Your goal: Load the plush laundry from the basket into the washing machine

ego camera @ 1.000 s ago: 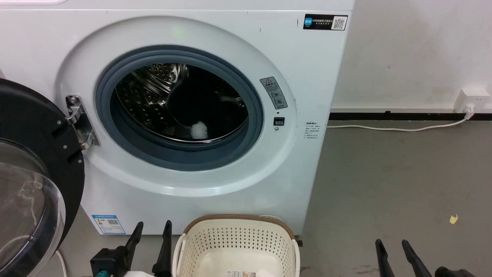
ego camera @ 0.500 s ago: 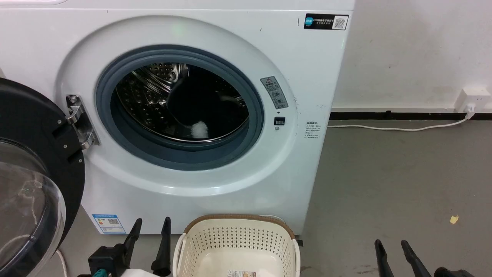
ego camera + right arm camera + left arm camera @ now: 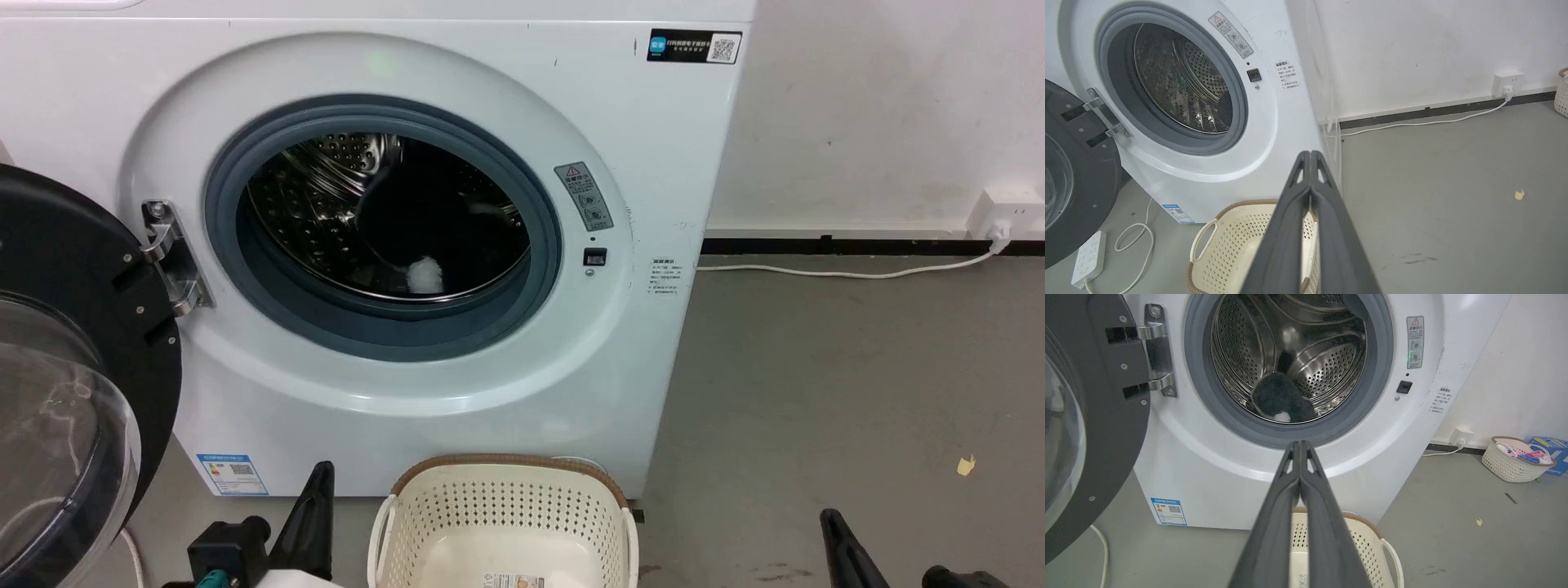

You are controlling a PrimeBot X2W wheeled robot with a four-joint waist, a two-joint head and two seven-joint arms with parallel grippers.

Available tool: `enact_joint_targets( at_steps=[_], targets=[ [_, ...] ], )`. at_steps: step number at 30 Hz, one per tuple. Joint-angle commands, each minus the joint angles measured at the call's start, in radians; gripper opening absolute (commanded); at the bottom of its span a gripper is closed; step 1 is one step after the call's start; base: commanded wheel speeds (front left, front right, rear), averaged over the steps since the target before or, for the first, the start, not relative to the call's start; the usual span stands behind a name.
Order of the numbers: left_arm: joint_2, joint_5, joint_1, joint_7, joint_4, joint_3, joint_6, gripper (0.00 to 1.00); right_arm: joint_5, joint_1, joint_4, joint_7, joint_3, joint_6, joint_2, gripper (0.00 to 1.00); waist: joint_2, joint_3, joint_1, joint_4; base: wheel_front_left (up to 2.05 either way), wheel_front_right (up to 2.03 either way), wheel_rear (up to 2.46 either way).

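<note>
- Grey concrete floor (image 3: 816, 367) and white wall (image 3: 882, 106) are seen at the right, with a white cable run along the skirting to a wall socket (image 3: 1008, 208).
- Washing machine (image 3: 408, 433) is seen front-on, its black-framed glass door (image 3: 82, 269) swung open at the left.
- Plush laundry (image 3: 1282, 398) is seen inside the steel drum (image 3: 1237, 347), low and near the front, one white furry patch turned toward the port.
- Basket (image 3: 506, 502) is set on the floor just in front of the machine, below the port. Its bottom label (image 3: 514, 581) is exposed.
- Left gripper (image 3: 1299, 448) is held low, left of the basket, fingers pressed together tip to tip and aimed at the port's lower rim.
- Right gripper (image 3: 1310, 157) is held low, well right of the basket, fingers likewise pressed together.
- Power strip (image 3: 1088, 259) is seen on the floor by the open door, and a yellow scrap (image 3: 964, 465) farther right.
</note>
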Motion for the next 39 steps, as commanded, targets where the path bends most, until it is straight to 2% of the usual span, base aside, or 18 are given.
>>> enact_joint_targets(
  at_steps=[1,39],
  targets=[
    [-0.007,0.018,-0.001,0.006,-0.005,0.009,-0.005,0.00,-0.012,-0.008,-0.004,0.005,0.000,0.000,0.000,0.00,0.0000,0.001,0.0000,-0.002,0.00,0.00,0.00],
    [-0.083,0.171,-0.011,0.083,-0.047,0.104,-0.045,0.00,-0.103,-0.070,-0.030,0.067,-0.004,0.000,0.001,0.00,0.0000,0.031,0.0000,-0.034,0.00,0.00,0.00]
  ],
)
